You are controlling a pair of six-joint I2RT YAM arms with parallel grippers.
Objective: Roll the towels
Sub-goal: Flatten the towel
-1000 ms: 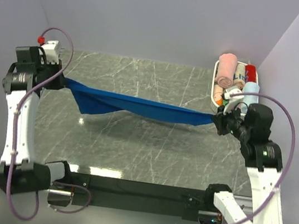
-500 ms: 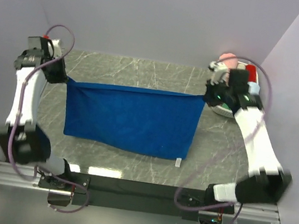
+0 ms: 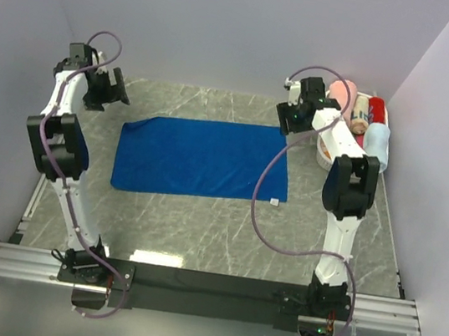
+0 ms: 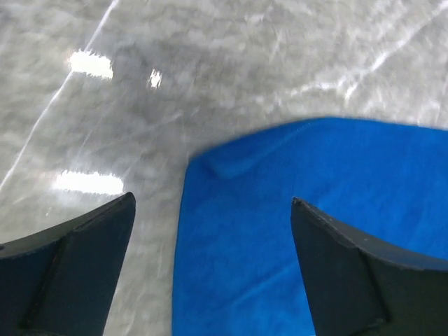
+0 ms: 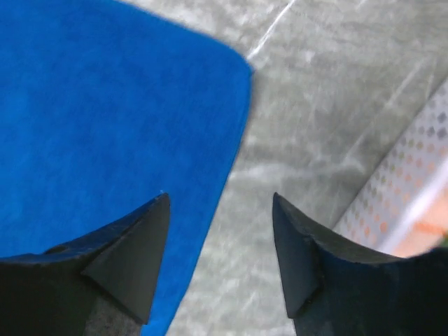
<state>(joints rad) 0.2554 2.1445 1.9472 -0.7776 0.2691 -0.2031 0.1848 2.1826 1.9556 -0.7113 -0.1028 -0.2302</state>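
Royal blue towel (image 3: 201, 158) lies flat mid-worktop (image 3: 198, 232), long side running left-right. Left gripper (image 4: 211, 203) and right gripper (image 5: 219, 198): jaws apart, empty, over the far corners. My call: pinch both far corners and roll nearward evenly. Terry is soft and limp, with a small tuck at the far-left corner. Pale blue towel (image 3: 378, 142) sits rolled in the far-right basket (image 3: 321, 155).

Spread towel (image 3: 201, 158) on table (image 3: 199, 223), basket (image 5: 413, 182) right.

Left tool (image 4: 212, 206) and right tool (image 5: 220, 199) are extended far forward, pointing down, jaws spread, gripping nothing.
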